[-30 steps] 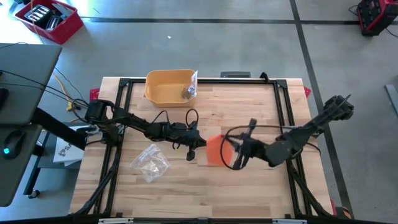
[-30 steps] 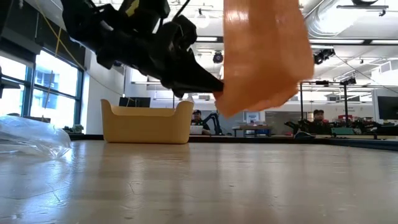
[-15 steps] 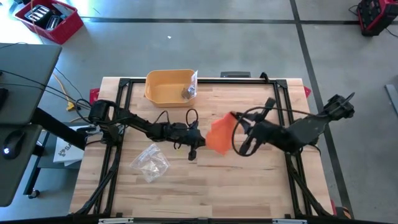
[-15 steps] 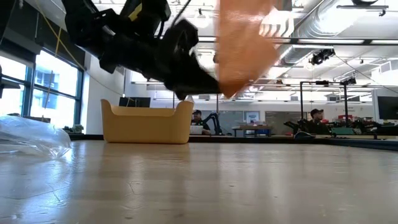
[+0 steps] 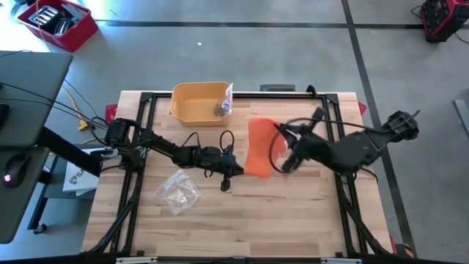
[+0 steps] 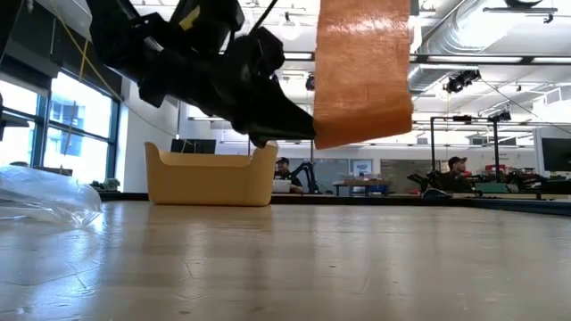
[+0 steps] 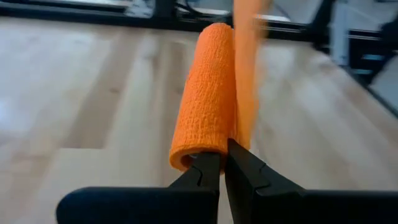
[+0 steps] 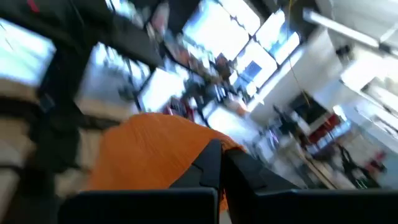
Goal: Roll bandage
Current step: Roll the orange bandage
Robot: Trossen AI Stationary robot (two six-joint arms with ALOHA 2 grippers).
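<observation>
My left gripper (image 5: 233, 173) is pinched on the rolled end of the bandage (image 5: 256, 147), near the middle of the table (image 5: 293, 213). In my left wrist view the fingers (image 7: 205, 176) are pressed together at the bottom edge of the orange roll (image 7: 205, 106), with the loose strip rising just beside the roll. The roll is off the wood; the low view shows my left gripper (image 6: 303, 129) well above the table (image 6: 285, 259) with the strip (image 6: 364, 71) hanging flat beside its tip.

My right gripper (image 5: 279, 129) pinches the other end of the strip, farther toward the back of the table than my left. From above the orange band runs between the two grippers. In my right wrist view the fingers (image 8: 211, 163) are closed on the edge of the orange cloth (image 8: 149, 155).

A yellow bin (image 5: 199, 102) sits at the back edge of the table, with something small and grey in its right corner. A crumpled clear bag (image 5: 177, 191) lies on the wood nearer the front, on my left arm's side, well apart from the bandage. In the low view the bin (image 6: 211, 176) stands behind my left arm and the bag (image 6: 45, 201) lies at the side.
</observation>
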